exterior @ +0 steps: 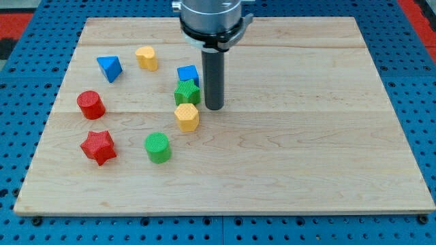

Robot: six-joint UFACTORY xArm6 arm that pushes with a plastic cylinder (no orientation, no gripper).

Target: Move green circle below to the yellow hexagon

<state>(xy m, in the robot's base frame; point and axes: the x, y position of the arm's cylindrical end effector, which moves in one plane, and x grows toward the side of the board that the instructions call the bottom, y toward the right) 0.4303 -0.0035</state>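
While my tip [214,107] sits upper-right | green circle [158,147] lower-left, apart

The arm's metal mount [210,20] is cut off by the view's top edge, so nothing above its collar shows. The blue block [188,73] is partly hidden behind the green block [186,93] just in front of it, and its shape cannot be told for sure. The blue pegboard [20,102] around the wooden board [306,136] runs past every edge.
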